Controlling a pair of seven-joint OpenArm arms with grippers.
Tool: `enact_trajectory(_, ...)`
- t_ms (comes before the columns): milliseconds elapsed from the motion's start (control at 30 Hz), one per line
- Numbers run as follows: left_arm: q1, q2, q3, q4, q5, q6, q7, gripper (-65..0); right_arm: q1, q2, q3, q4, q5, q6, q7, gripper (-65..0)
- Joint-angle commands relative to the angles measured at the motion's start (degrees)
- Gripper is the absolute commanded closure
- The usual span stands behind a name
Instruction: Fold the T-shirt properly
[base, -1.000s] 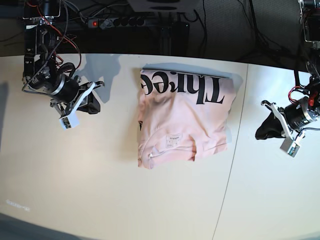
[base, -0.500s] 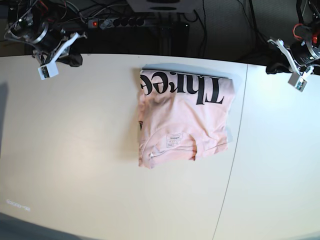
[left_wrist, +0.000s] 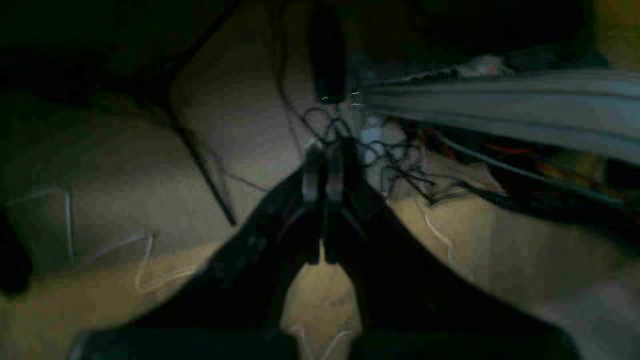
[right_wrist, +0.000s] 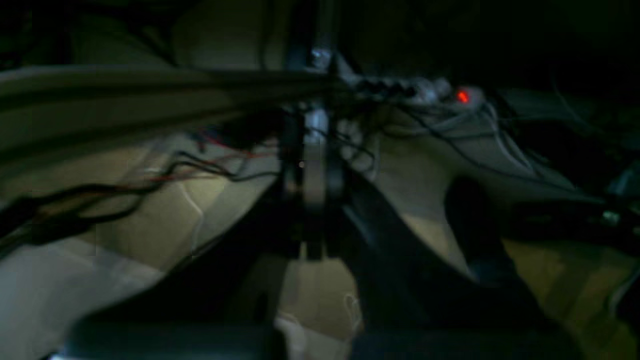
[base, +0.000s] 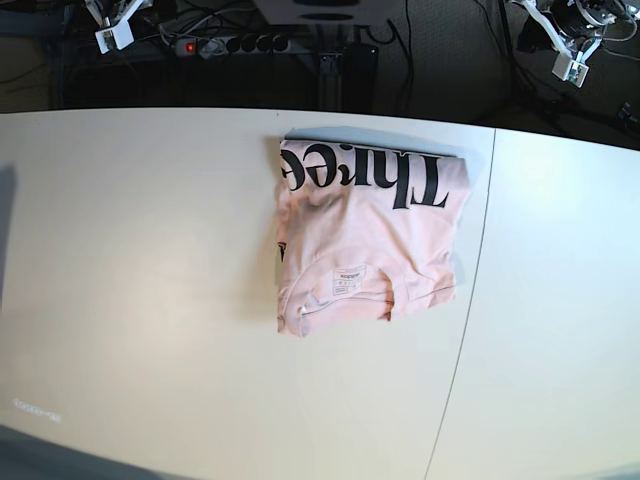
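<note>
The pale pink T-shirt (base: 365, 235) lies folded into a rough rectangle at the middle of the white table (base: 150, 300). Black "Three" lettering runs along its far edge and a small white neck label faces up near its front. Both arms are pulled back beyond the table's far edge. My left gripper (base: 548, 35) is at the top right corner of the base view and my right gripper (base: 122, 18) at the top left. In the left wrist view the left gripper (left_wrist: 324, 172) is shut and holds nothing. The right gripper (right_wrist: 312, 175) in its own view is also shut and empty. Neither wrist view shows the T-shirt.
A power strip (base: 225, 44) with a red light (right_wrist: 461, 96) and tangled cables (left_wrist: 360, 145) lie behind the table on the dark floor. A seam (base: 470, 300) runs front to back through the table, right of the shirt.
Both arms have moved away from the table's sides and swung back to the far corners. Both grippers stayed shut. The T-shirt has not moved.
</note>
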Motion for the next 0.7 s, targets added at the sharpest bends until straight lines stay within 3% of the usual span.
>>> enact_trajectory(0, -1.0, -0.6, 0.3, -2.8, 0.9, 1.6, -1.3, 0.0, 0.2, 0.4, 0.2, -2.6, -0.8, 2.3, 1.7, 0.0)
enact_trajectory(167, -11.8, -0.6, 7.5, -23.8, 7.9, 5.6, -5.7, 0.0, 10.2, 0.4, -0.2, -24.7, -4.8, 1.8, 3.5, 0.0)
enact_trajectory(233, -16.3, -0.6, 12.9, -32.8, 13.2, 9.0, -11.4, 0.0, 15.3, 0.4, -0.2, -34.4, -5.8, 1.7, 5.4, 0.0)
enact_trajectory(300, -21.1, -0.6, 19.5, -41.9, 19.6, 16.2, -18.6, 0.0, 20.7, 0.1, -0.2, -43.6, -9.4, 1.6, 8.5, 0.0)
enact_trajectory(367, -26.6, 0.0, 26.3, -50.6, 20.7, 24.2, -20.6, 0.0, 26.0, -0.5, -0.2, -51.7, -14.9, 0.5, 12.5, 0.0)
enact_trajectory(400, -29.5, 0.6, 29.2, -54.6, 20.7, 26.4, -20.5, 0.0, 28.5, -0.9, -0.2, -55.2, -17.7, -1.0, 13.9, 0.0)
enact_trajectory(500, -37.4, 3.6, 35.5, -65.3, 20.3, 27.9, -20.5, 0.0, 35.2, -1.9, -1.0, -64.2, -22.4, -6.3, 15.6, 0.0)
enact_trajectory(667, -45.3, 8.7, 38.2, -72.7, 20.4, 27.9, -22.0, 0.0, 43.9, -4.9, -2.7, -71.9, -22.8, -6.7, 16.3, 0.0)
